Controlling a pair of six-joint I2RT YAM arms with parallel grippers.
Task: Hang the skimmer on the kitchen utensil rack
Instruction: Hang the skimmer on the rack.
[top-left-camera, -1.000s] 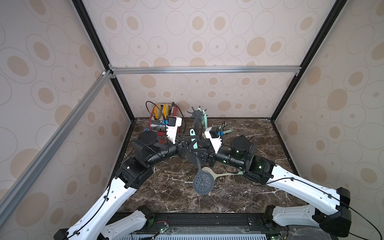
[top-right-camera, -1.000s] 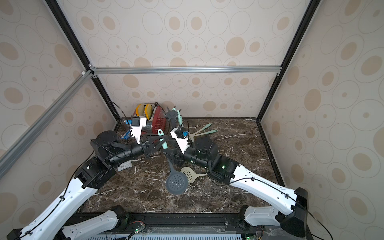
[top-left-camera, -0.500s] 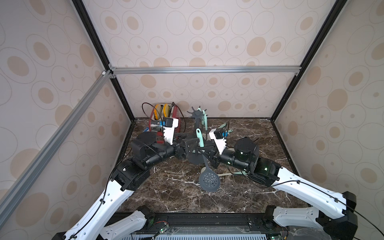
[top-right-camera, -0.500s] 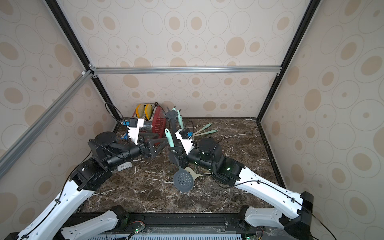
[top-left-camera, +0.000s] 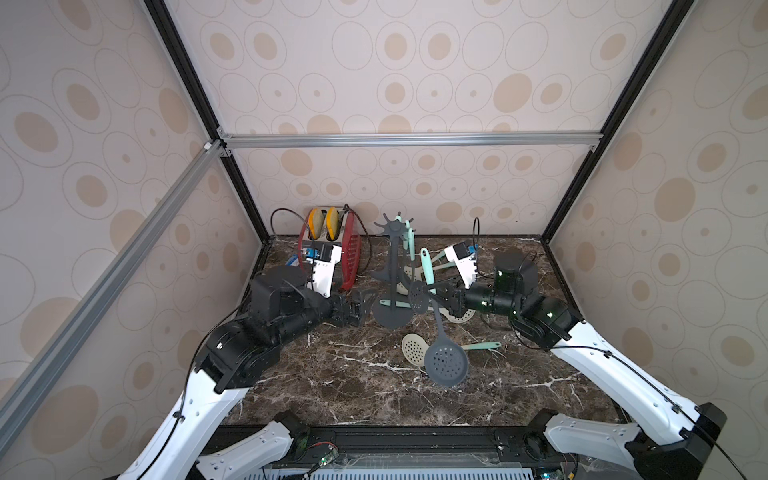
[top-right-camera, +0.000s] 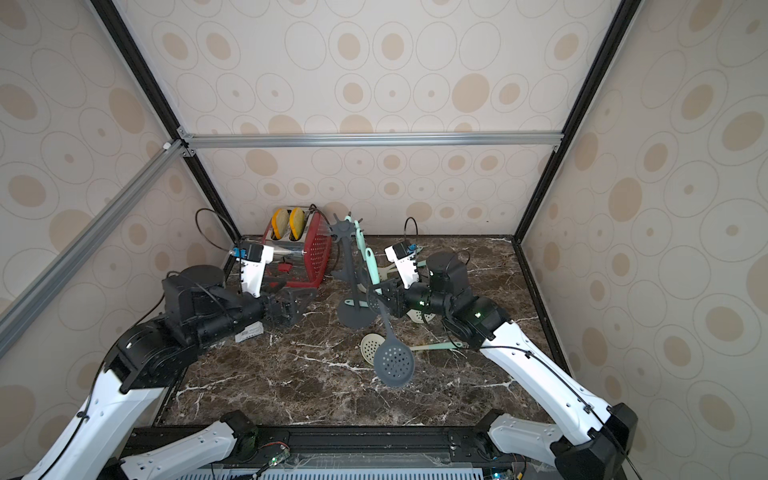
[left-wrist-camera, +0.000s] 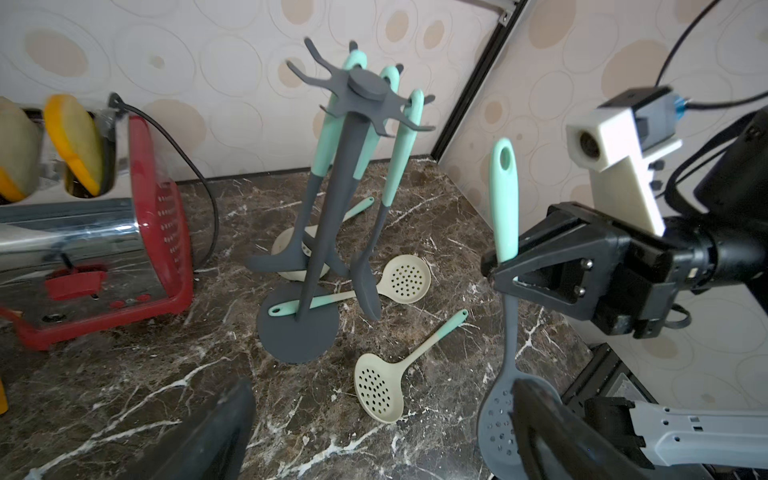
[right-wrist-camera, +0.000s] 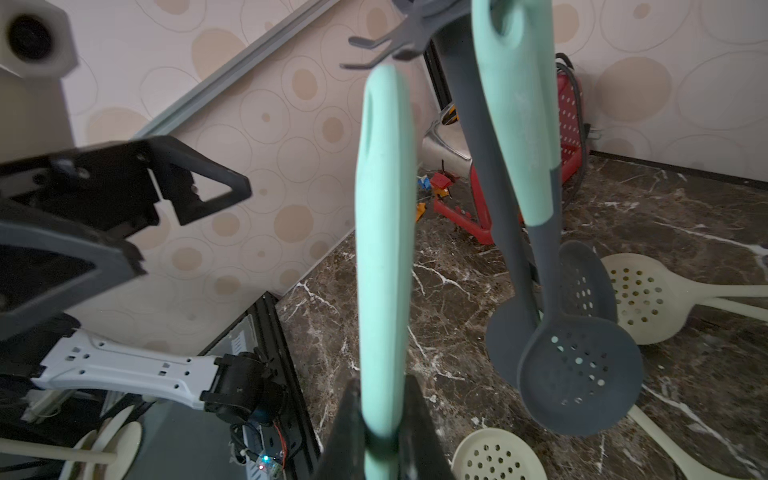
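I have the right pincer (top-left-camera: 437, 297) clamped on the mint handle of the skimmer (top-left-camera: 446, 361), near upright mid-frame, its eye lower right of the kitchen utensil rack (top-left-camera: 392, 266) crown; left pincer (top-left-camera: 360, 309) gapes.

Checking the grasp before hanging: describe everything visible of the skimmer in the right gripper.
The skimmer has a dark grey round perforated head, slim grey shaft and mint handle with an oval end hole, rubbery-looking. It hangs head down, clear of the table, beside the rack, clamped at the handle by the right gripper.
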